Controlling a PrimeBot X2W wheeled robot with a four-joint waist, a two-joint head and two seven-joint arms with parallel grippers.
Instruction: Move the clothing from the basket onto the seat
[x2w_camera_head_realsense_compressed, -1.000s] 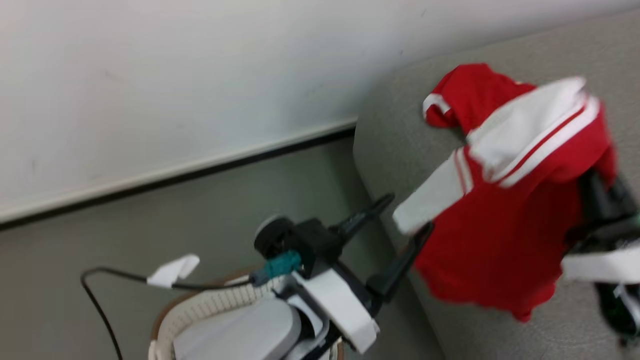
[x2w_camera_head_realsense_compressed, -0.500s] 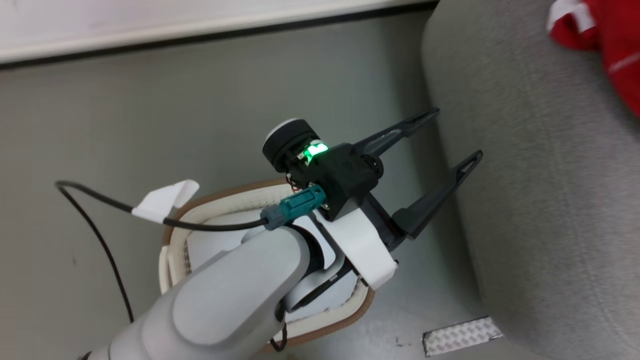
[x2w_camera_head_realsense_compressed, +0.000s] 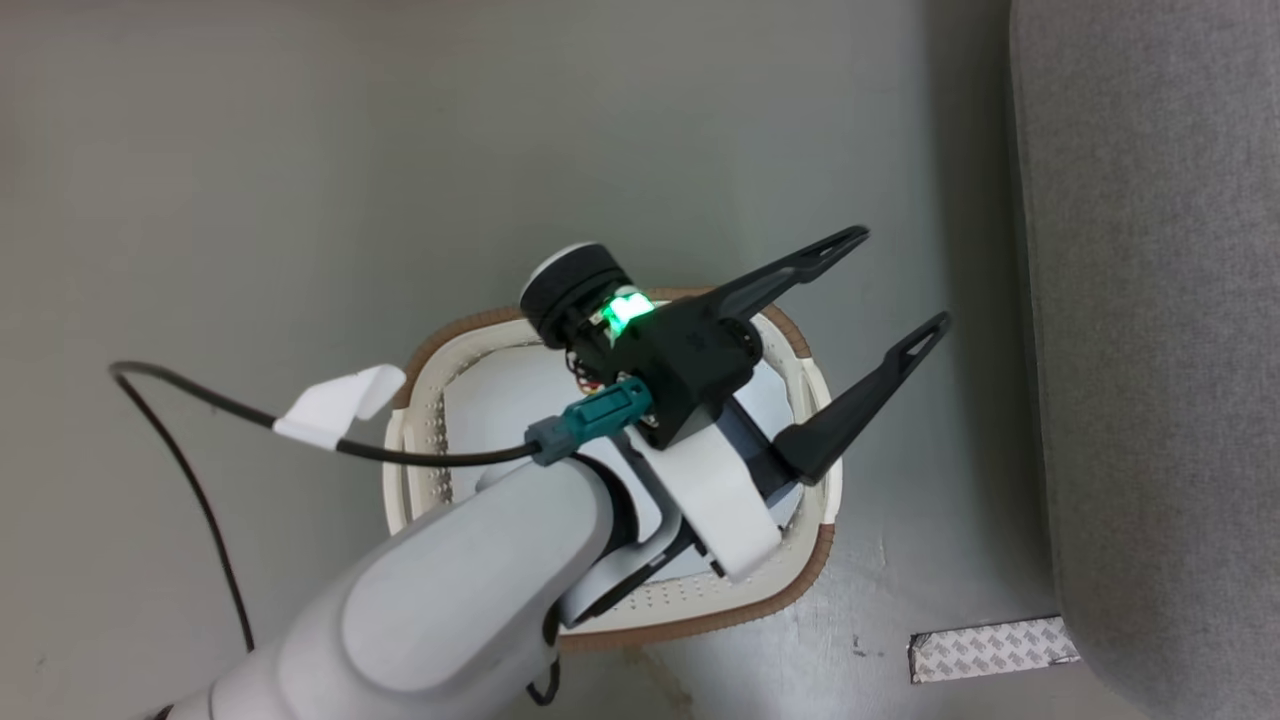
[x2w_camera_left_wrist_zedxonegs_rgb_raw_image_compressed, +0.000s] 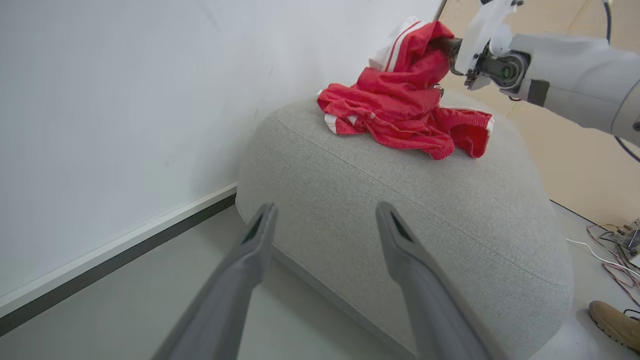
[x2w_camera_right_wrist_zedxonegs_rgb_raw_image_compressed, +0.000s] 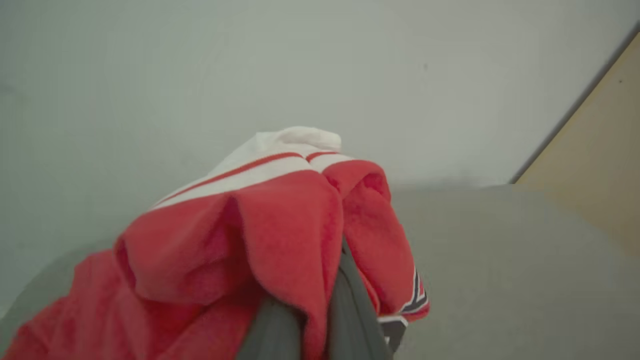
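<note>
Right, I had the right gripper (x2w_camera_right_wrist_zedxonegs_rgb_raw_image_compressed: 315, 310) clamped on the clothing (x2w_camera_left_wrist_zedxonegs_rgb_raw_image_compressed: 400, 105) heaped at the seat's (x2w_camera_left_wrist_zedxonegs_rgb_raw_image_compressed: 400, 210) one o'clock, mid-placement I'd say, a release due next, while the left gripper (x2w_camera_head_realsense_compressed: 900, 278) hung wide and empty above the basket (x2w_camera_head_realsense_compressed: 410, 450).

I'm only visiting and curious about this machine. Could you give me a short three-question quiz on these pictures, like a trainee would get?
1. True or false: the left gripper is open and empty.
2. The clothing rests mostly: A on the floor; B on the seat; C in a drawer.
3. Which gripper is shut on the clothing?
Key: 1 true; 2 B; 3 the right gripper.
</note>
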